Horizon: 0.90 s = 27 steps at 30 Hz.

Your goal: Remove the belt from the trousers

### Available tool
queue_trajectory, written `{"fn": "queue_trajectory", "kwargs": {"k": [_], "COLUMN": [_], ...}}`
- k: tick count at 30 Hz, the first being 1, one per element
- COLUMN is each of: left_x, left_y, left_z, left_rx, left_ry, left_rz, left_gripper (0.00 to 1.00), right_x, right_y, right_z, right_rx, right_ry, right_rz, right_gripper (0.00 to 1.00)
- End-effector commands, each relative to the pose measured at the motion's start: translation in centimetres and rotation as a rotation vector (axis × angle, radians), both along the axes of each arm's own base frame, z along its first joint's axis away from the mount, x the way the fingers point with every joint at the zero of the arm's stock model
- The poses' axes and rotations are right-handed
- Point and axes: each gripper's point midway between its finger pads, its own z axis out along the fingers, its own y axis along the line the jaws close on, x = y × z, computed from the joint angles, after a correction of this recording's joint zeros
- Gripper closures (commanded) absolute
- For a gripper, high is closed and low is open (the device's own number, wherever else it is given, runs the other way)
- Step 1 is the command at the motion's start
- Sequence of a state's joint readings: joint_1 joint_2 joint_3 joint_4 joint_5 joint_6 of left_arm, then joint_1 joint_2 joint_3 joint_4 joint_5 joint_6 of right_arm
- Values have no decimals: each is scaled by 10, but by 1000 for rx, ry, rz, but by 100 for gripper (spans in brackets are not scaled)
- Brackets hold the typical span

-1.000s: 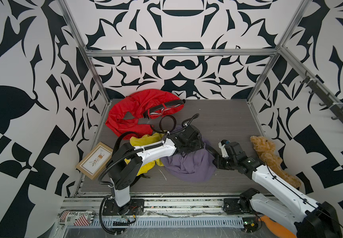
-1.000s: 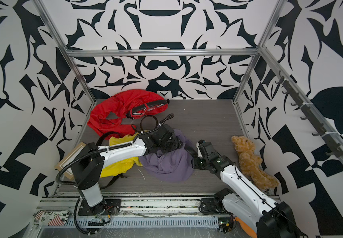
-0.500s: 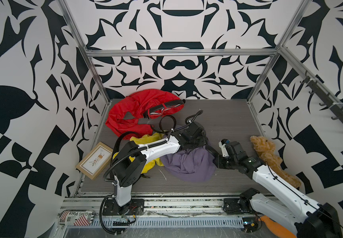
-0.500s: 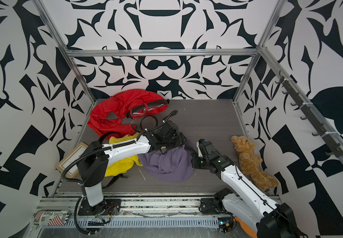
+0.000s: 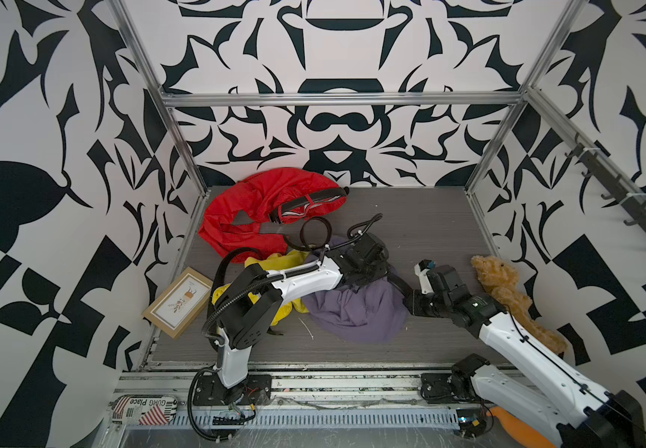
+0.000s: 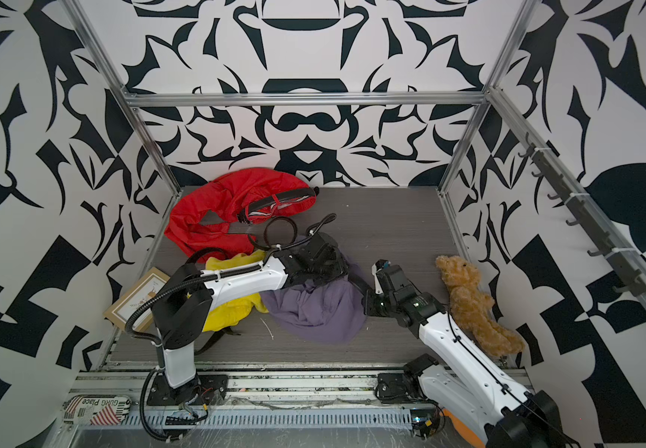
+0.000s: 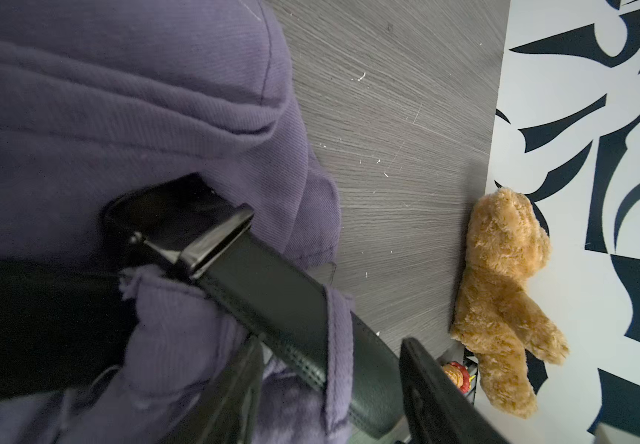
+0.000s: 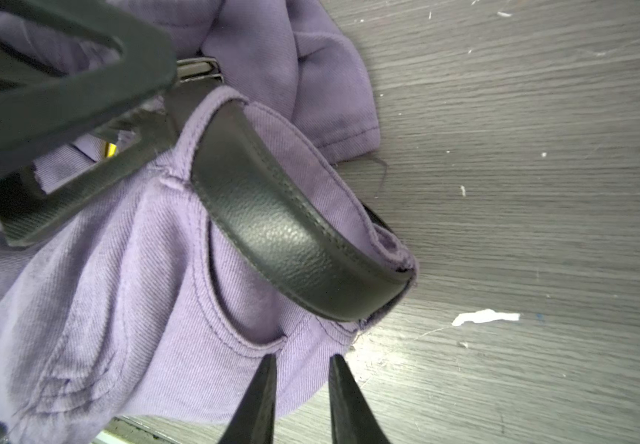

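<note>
The purple trousers (image 5: pixel 352 310) (image 6: pixel 313 310) lie crumpled at mid floor in both top views. A black leather belt (image 7: pixel 272 292) (image 8: pixel 280 230) runs through their waistband loops, and its metal buckle (image 7: pixel 214 242) rests against the cloth. My left gripper (image 7: pixel 330 392) (image 5: pixel 377 271) is open, with one finger on each side of the belt where it passes under a belt loop (image 7: pixel 334 346). My right gripper (image 8: pixel 302 359) (image 5: pixel 410 302) hovers at the waistband's near edge. Its jaws stand a narrow gap apart with nothing between them.
A brown teddy bear (image 5: pixel 507 287) (image 7: pixel 503 288) lies by the right wall. A red garment (image 5: pixel 251 217) fills the back left, a yellow one (image 5: pixel 271 263) lies under my left arm, and a framed picture (image 5: pixel 178 302) leans at the left. A hook rail (image 5: pixel 624 201) lines the right wall.
My left gripper has slid a little to the right along the waistband, but the purple cloth has barely shifted. The right arm has barely moved.
</note>
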State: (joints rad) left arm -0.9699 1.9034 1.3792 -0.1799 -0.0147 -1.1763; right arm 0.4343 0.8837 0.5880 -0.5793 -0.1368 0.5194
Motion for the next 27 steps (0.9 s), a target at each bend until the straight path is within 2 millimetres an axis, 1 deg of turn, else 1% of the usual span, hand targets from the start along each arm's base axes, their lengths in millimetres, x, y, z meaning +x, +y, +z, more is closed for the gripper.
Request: {"fn": "queue_trajectory", "kwargs": {"k": [1, 3, 10, 14, 17, 19, 22, 24, 26, 27], "left_x": [-5, -2, 25, 40, 46, 49, 50, 51, 52, 52], "left_y": [6, 4, 5, 6, 2, 2, 10, 13, 13, 13], "left_z": [-17, -20, -24, -28, -30, -37, -56, -65, -67, -64], "left_rx": [30, 33, 36, 27, 29, 46, 85, 84, 77, 69], "left_ry": [47, 49, 20, 11, 3, 10, 41, 57, 58, 51], "left_rz": [34, 45, 118, 172, 181, 185, 205, 218, 219, 219], "left_gripper": [39, 40, 46, 54, 60, 63, 65, 75, 91, 98], "right_x": [8, 8, 6, 6, 5, 6, 6, 6, 5, 4], "right_y": [0, -1, -3, -4, -4, -4, -4, -4, -5, -6], "right_z": [21, 22, 27, 28, 27, 28, 30, 32, 32, 32], "right_rx": [4, 3, 2, 2, 3, 3, 5, 6, 3, -2], "right_ry": [-61, -67, -86, -88, -87, -90, -95, -99, -100, -100], "right_rz": [-1, -4, -10, -11, -11, -11, -10, -10, -13, -14], "right_gripper": [72, 72, 71, 71, 71, 71, 71, 71, 70, 70]}}
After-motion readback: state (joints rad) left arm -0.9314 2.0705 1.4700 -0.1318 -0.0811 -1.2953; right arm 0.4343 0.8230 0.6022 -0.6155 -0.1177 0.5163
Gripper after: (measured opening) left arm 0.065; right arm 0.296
